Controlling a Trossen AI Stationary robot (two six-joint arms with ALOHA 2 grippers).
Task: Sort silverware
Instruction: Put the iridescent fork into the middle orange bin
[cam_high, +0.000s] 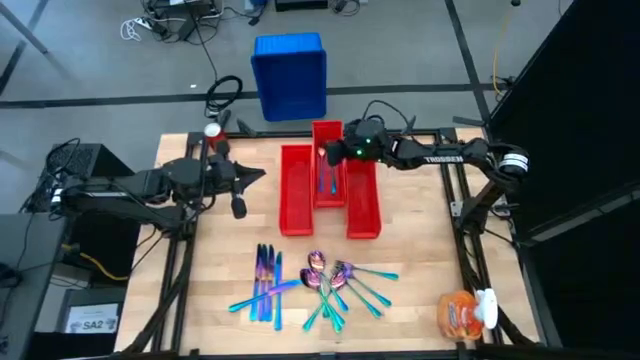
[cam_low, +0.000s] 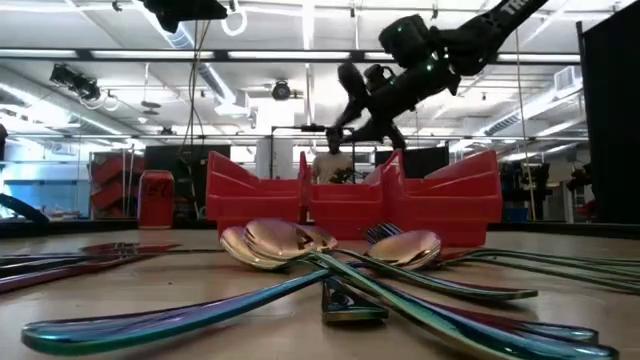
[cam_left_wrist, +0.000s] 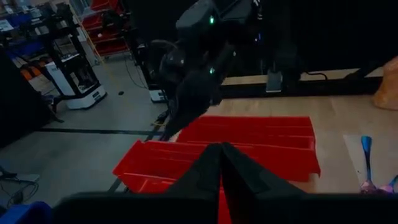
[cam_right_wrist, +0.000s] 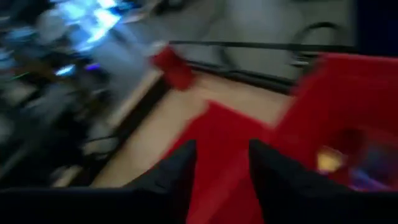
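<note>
On the wooden table (cam_high: 410, 300), two utensils lie in the middle red bin (cam_high: 328, 165); the right gripper (cam_high: 330, 152) hovers there, fingers parted and empty. The remaining silverware (cam_high: 315, 285) awaits sorting.

Robotics lab or workshop: bare concrete floor (cam_high: 90, 80) with loose cables (cam_high: 170, 20), wheeled equipment stand (cam_left_wrist: 78, 81), ceiling strip lights (cam_low: 300, 20), stacked red storage bins (cam_low: 115, 180) behind wooden table (cam_high: 420, 300).

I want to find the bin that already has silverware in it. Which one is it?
Look at the three red bins on the wooden table. It is the middle bin, under the right tool. It sits farther back than its neighbours and holds two shiny blue pieces.
</note>
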